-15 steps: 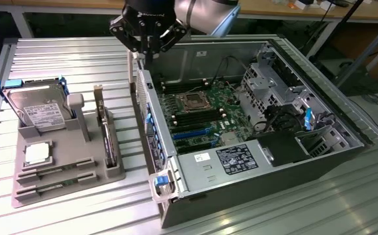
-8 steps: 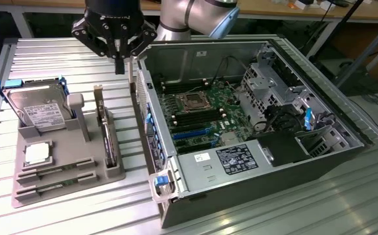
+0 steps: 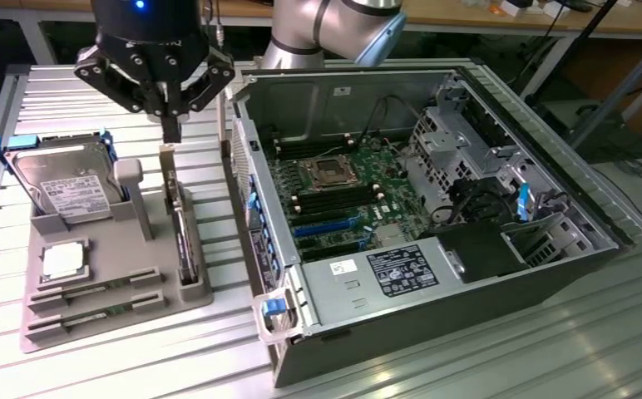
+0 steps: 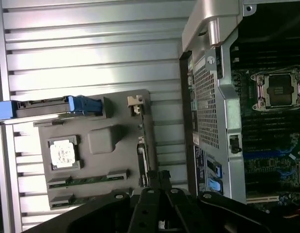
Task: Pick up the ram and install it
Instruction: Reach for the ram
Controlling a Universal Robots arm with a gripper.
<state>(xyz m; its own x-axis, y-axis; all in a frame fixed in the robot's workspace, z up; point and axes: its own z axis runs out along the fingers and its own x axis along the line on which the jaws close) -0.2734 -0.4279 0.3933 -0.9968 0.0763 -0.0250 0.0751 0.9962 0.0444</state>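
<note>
The surface point(image 3: 487, 357) was a ribbed silver metal top, slats running across it. Two things sat straight on it: a grey parts tray point(image 3: 149, 253) toward the exterior view's left, and an open computer case point(image 3: 338, 291) on its side just beside it, with a narrow strip of bare slats between them.

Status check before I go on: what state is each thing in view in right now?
hand: shut, empty, just above the upright expansion card.
ram sticks: two, lying in slots of the tray, ungrasped.
hard drive: standing in the tray.
processor chip: flat in its tray pocket.
computer case: side open, motherboard exposed.
CPU socket: looks empty.
</note>
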